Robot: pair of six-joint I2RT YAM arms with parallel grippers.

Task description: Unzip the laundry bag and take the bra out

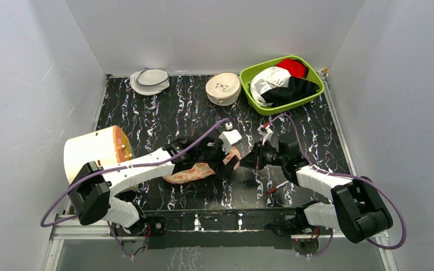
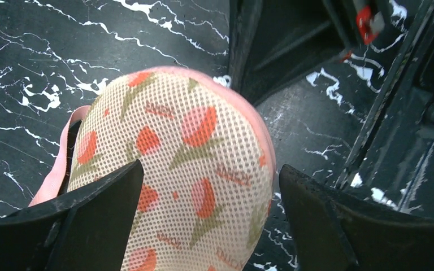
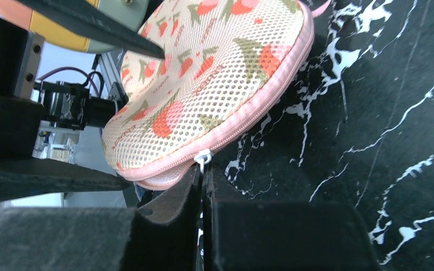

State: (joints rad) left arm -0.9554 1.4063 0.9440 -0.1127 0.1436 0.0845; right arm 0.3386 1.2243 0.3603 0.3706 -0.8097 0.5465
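Upper right, a green bin (image 1: pixel 248 90) holds white (image 1: pixel 268 82), red (image 1: pixel 293 66) and black (image 1: pixel 296 90) cloths. A cream case (image 1: pixel 222 88) and a mesh pouch (image 1: pixel 150 81) sit along the counter's (image 1: pixel 169 118) top edge.

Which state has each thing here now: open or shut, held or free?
beige-pink leaf-print mesh laundry bag: zip shut along the edge in view.
white zip pull: pinched by the right gripper.
right gripper: shut on the pull.
left gripper: open, its fingers either side of the bag's dome.
green plastic tray: filled with white, black and red garments.
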